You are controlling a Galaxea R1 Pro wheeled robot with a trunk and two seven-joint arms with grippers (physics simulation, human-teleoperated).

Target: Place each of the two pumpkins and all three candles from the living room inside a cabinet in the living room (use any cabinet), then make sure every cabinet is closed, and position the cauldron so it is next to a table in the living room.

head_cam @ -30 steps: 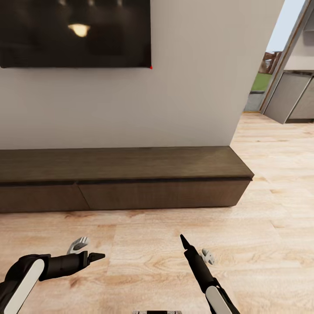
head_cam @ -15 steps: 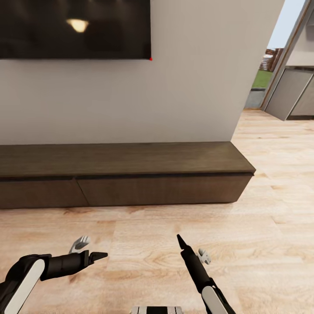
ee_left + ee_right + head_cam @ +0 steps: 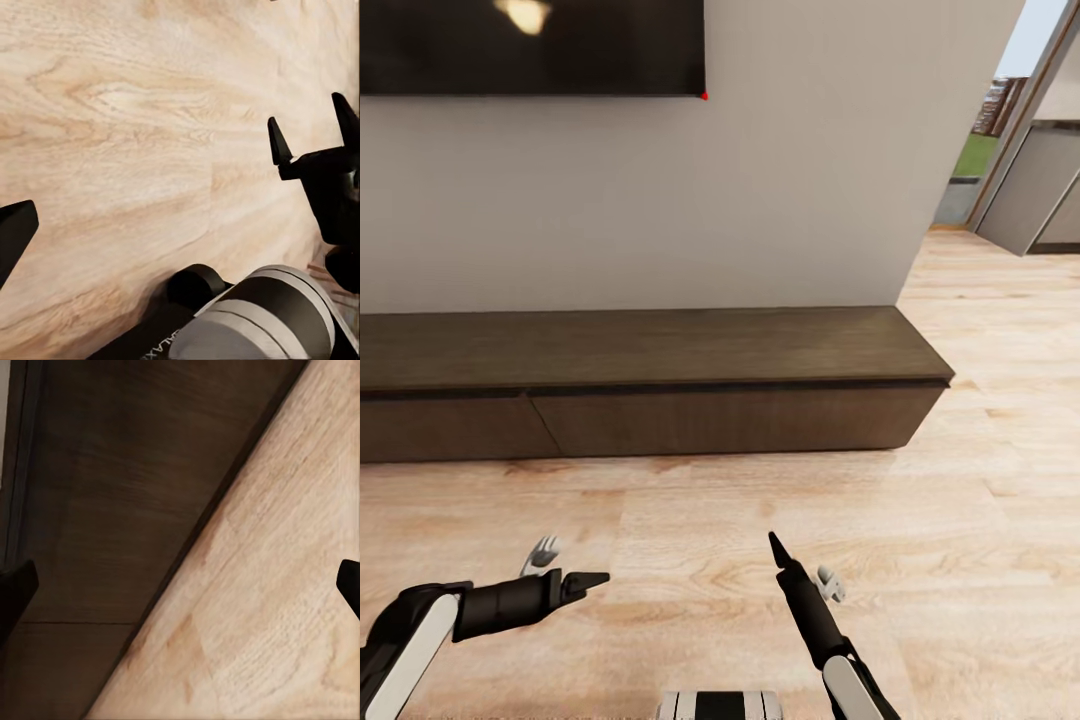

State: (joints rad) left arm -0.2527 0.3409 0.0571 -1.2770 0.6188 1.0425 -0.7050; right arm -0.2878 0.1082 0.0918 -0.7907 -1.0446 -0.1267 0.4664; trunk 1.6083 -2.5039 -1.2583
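cabinet [image 3: 660, 400] against the wall, drawers shut. left claw [image 3: 565, 567] and right claw [image 3: 800, 568] both spread, empty, above the floor [image 3: 690, 520].

One cabinet [image 3: 650, 385], long, low and dark brown, with two drawer fronts visible along its face, both shut. One dark wall screen [image 3: 530, 45] above the cabinet. Two robot arms in front of the cabinet, each ending in one tool: the left tool [image 3: 565, 570] and the right tool [image 3: 800, 565], two tools in all, each with two fingers spread apart and nothing between them. One grey cupboard unit [image 3: 1035, 195] beyond the cabinet's right end
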